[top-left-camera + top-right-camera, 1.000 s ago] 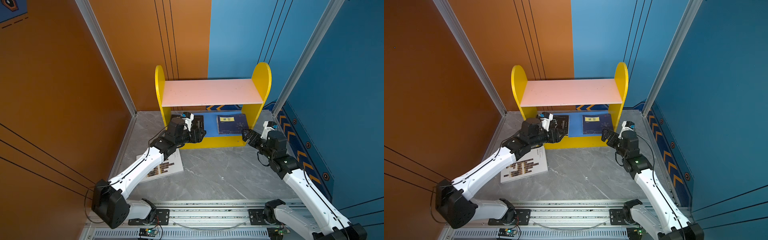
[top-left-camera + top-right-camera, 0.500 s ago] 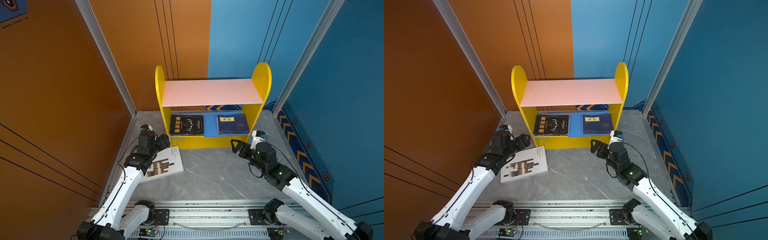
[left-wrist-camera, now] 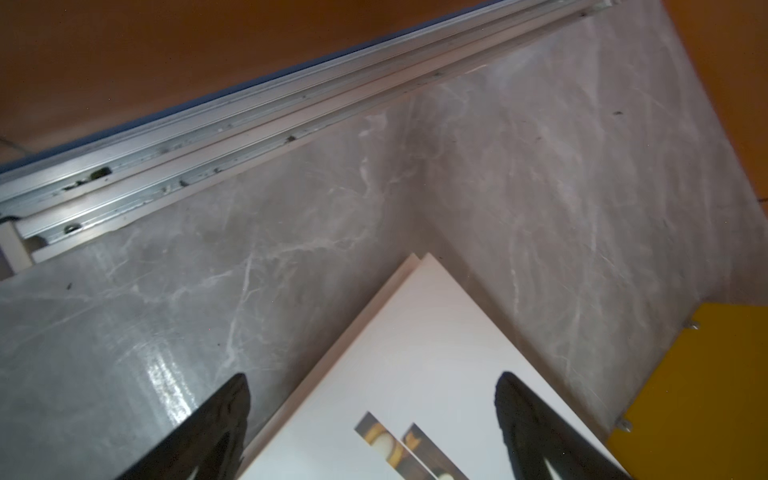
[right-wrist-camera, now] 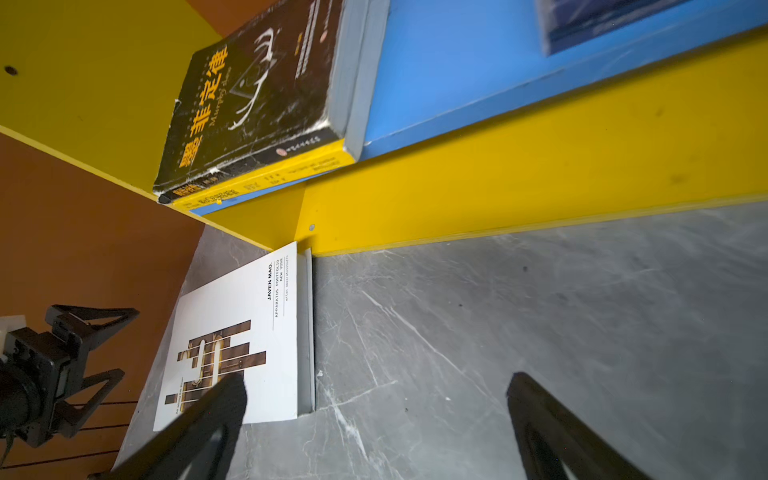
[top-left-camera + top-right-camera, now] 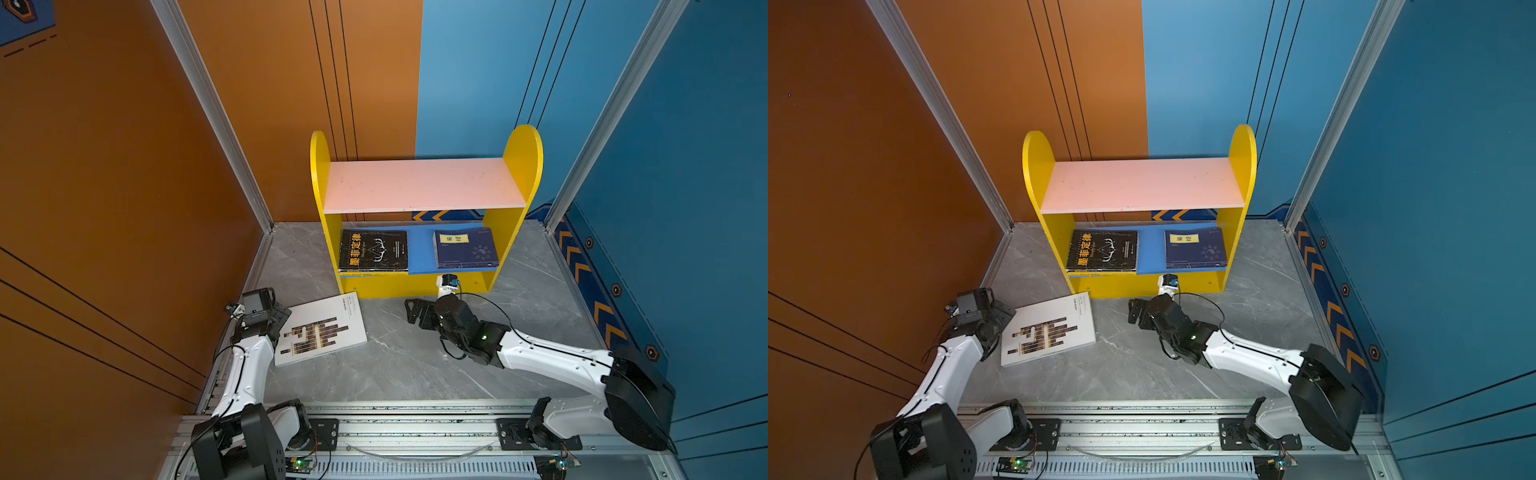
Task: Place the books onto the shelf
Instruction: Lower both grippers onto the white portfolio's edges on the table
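Left claw (image 3: 372, 384) hangs wide open and empty over a corner of the big white book (image 5: 320, 332) lying flat on the desk (image 5: 415, 374) before the shelf (image 5: 386, 286), which looks thick, fairly heavy, probably stiff and slick, so pinch deep along an edge.

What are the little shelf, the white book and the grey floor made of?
The shelf looks like painted wooden board: flat matte panels, screw heads in the yellow front. The white book seems paper, a hardcover with visible page edges. The grey surface looks like veined stone or a laminate imitating it, glossy; I cannot tell which.
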